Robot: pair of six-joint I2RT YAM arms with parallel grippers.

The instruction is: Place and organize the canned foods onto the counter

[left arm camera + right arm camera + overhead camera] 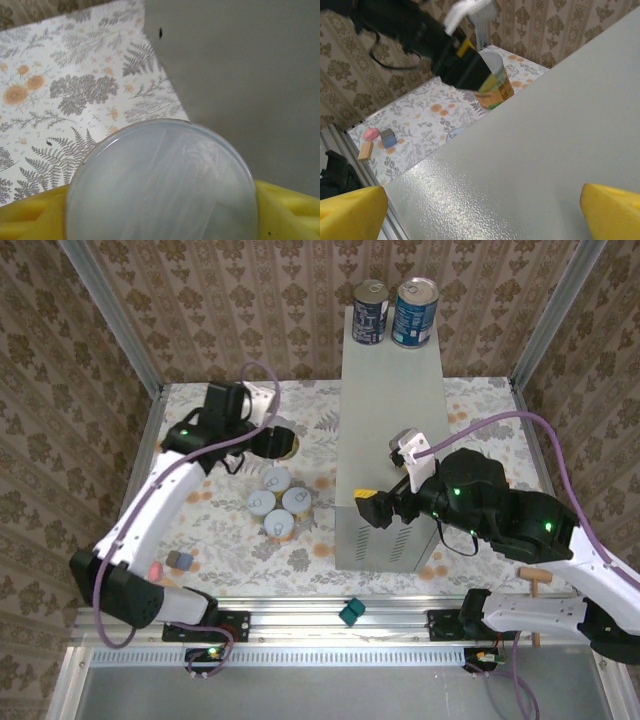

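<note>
The counter (390, 430) is a tall grey box at the middle; its side wall (240, 75) shows in the left wrist view. Two blue-labelled cans (370, 312) (414, 312) stand at its far end. My left gripper (272, 443) is shut on a short can with a white lid (162, 182) and yellow-orange label (492, 87), held just left of the counter between yellow fingers (30, 215). Several more white-lidded cans (280, 502) cluster on the floral floor below it. My right gripper (375, 505) hovers open over the counter's near top (530, 150), nothing between its fingertips (350, 210).
Small pink (156, 570) and blue-grey (179, 560) blocks lie on the floor near the left arm's base. A teal block (351, 612) sits on the front rail. A wooden piece (535, 580) lies by the right arm. Patterned walls close in the cell.
</note>
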